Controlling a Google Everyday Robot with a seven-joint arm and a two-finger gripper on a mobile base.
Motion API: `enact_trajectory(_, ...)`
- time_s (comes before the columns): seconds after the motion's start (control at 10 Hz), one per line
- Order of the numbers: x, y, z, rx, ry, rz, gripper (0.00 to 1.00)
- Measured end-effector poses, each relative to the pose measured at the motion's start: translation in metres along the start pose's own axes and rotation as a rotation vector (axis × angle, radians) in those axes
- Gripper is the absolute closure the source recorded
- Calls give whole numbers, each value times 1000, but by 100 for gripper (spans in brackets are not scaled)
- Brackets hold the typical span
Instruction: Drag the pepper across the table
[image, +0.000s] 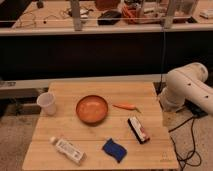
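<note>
Gripper (168, 116) is out of view, with only the bulky white arm (189, 89) showing just off the counter's (150, 90) edge on the side where the robot stands. Whether it is released or clenched I cannot tell, but it appears clear of everything on the counter, so the drag has evidently not begun. The pepper (125, 106), slim and orange, lies flat just beside the orange bowl (92, 109) and apart from the black-and-white bar (138, 130) nearer the camera, which probably leaves an open approach from the arm's side and bare wood along which to pull it.
</note>
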Motion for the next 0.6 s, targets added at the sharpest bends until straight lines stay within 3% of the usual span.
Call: enact_trajectory(0.6, -1, 1, 1, -2, 6, -1, 20)
